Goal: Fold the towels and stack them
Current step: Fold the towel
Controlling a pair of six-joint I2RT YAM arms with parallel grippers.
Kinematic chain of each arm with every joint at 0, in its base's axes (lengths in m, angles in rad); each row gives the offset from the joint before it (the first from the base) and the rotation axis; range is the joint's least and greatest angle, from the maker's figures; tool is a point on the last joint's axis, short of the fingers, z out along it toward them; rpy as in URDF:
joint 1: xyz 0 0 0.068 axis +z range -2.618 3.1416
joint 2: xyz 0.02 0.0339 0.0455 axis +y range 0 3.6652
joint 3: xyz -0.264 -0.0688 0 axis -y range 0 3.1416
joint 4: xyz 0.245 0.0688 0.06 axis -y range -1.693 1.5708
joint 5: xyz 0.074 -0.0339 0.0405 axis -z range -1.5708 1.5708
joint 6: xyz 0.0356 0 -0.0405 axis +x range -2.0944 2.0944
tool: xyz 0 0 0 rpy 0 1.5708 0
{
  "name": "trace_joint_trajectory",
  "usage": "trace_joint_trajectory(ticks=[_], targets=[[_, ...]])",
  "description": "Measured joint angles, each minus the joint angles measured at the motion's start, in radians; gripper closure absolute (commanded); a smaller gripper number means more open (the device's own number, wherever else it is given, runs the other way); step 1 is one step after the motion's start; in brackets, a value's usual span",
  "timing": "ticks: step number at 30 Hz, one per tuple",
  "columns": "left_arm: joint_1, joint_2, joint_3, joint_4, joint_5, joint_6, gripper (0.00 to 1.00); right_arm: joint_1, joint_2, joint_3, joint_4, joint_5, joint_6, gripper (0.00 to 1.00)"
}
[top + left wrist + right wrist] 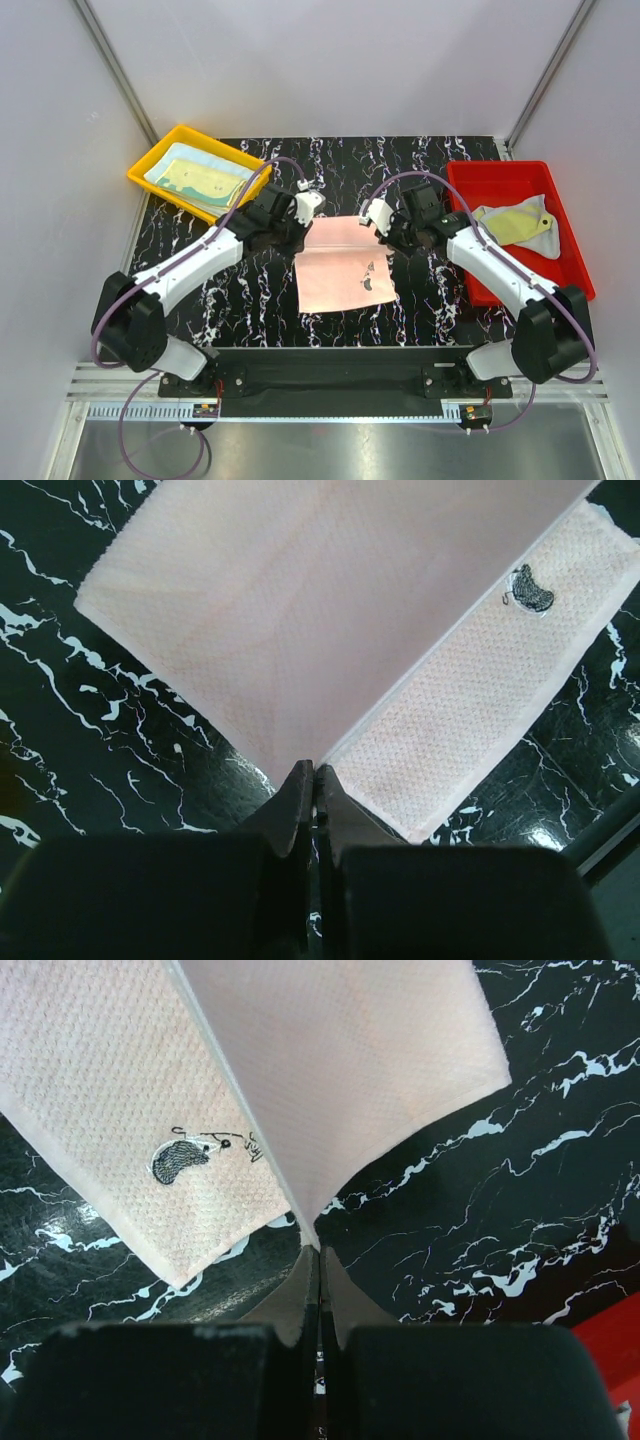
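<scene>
- While both arms reach in toward the middle of the table, the left gripper [309, 203] [315, 773] has its two dark fingers pressed together, with one corner of the pink towel [340, 272] [330, 610] pinched between the tips.
- The right gripper [375, 213] [318, 1254] is closed in the same way, clamped on another corner of that cloth. Neither wrist view shows more than a thin seam between the fingers.
- From each pinched corner a smooth sheet of the towel spreads away from the fingers, raised off the surface. A textured strip of the same cloth lies flat on the table beneath it.
- Seen from above, the pink towel sits at the centre, between the two grippers. A crease runs left to right across it, the held corners are at the two ends of that crease, and its near edge rests on the table.
- Small dark stitched marks [374, 282] [182, 1158] show on the near right part of the towel.
- The black marbled table [450, 310] shows on every side of the cloth.
- A yellow tray [137, 178] stands at the far left, just beyond the left arm's wrist. In it lie folded towels, stacked up, a yellow and green one on top of a pale blue one.
- A red tray [500, 168] stands along the right edge, beside the right arm. A pale yellow towel [520, 225] lies loosely rumpled in its far half, with a whitish border showing, and the near half shows the tray's red floor.
</scene>
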Motion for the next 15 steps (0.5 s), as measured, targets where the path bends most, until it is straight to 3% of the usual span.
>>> trace_joint_trajectory(ticks=[13, 14, 15], targets=[[-0.057, -0.057, -0.053, -0.043, 0.01, -0.042, 0.99, 0.045, -0.1, -0.051, -0.053, 0.031, 0.022, 1.0], [-0.069, -0.056, -0.072, -0.039, 0.013, -0.05, 0.99, 0.049, -0.101, -0.071, -0.051, 0.032, 0.029, 0.99], [-0.081, -0.055, -0.089, -0.039, 0.018, -0.058, 0.96, 0.056, -0.101, -0.092, -0.052, 0.033, 0.038, 0.92]])
